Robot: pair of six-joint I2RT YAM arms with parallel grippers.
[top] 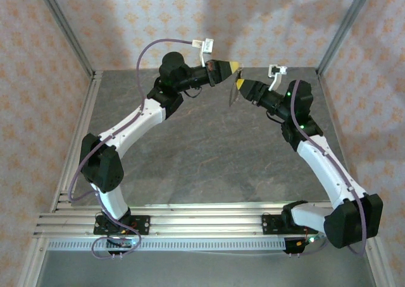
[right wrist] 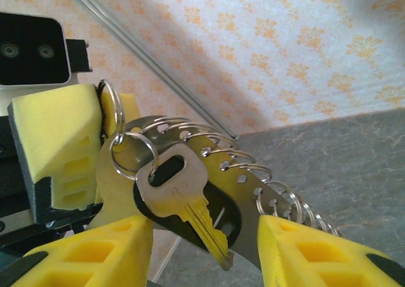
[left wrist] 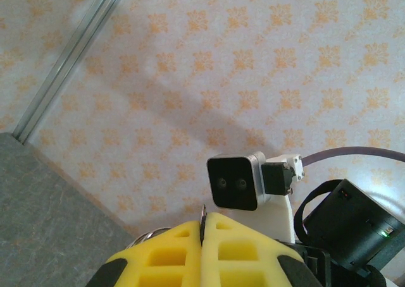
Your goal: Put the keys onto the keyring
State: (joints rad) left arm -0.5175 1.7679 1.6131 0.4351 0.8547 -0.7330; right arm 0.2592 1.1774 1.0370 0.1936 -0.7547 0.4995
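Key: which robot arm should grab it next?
Probably right. The right gripper is open with the key hanging between its fingers, while the left gripper is busy, shut on the keyring.

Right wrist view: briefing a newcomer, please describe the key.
Between the right gripper's yellow fingers hangs the key, from a small ring. A ring-lined metal strip runs beside it; only the key has a silver head and yellowish toothed blade.

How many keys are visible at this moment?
1. The key hangs on a small ring between the fingers of the right gripper, near the left gripper, shut on a second ring. More could be hidden behind the metal strip lined with rings.
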